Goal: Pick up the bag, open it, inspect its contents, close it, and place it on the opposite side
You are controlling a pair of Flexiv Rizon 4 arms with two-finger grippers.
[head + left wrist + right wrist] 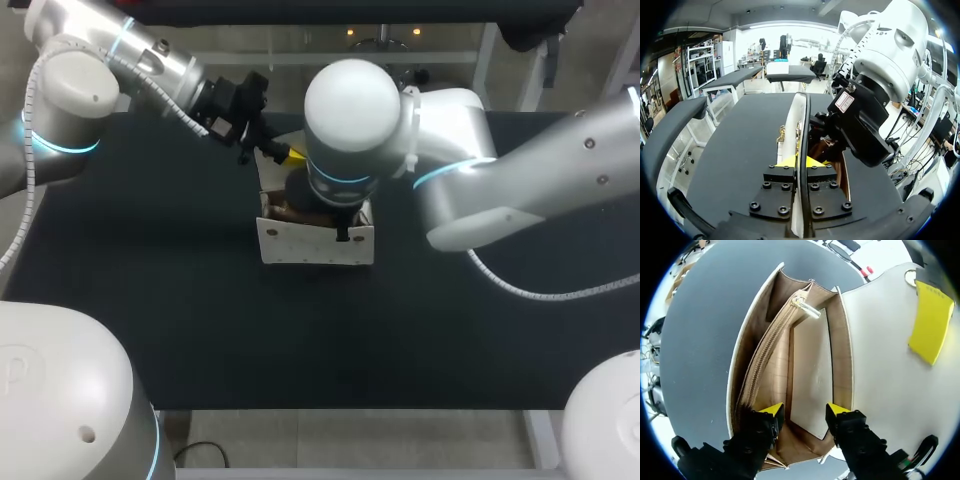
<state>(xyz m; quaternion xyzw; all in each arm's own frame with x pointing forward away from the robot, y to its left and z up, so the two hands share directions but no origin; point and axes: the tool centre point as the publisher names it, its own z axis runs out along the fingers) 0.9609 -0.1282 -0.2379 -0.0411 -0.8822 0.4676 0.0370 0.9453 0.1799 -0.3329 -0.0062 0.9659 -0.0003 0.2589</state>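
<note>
Bag (316, 243) sits open on the counter (150, 290); my left jaws pinch its flap (885, 390) at its eleven o'clock, my right jaws hang spread directly above it.

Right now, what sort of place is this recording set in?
Probably a robotics lab bench: the left arm and right arm reach over a black-topped table, with an open white bag on it.
</note>
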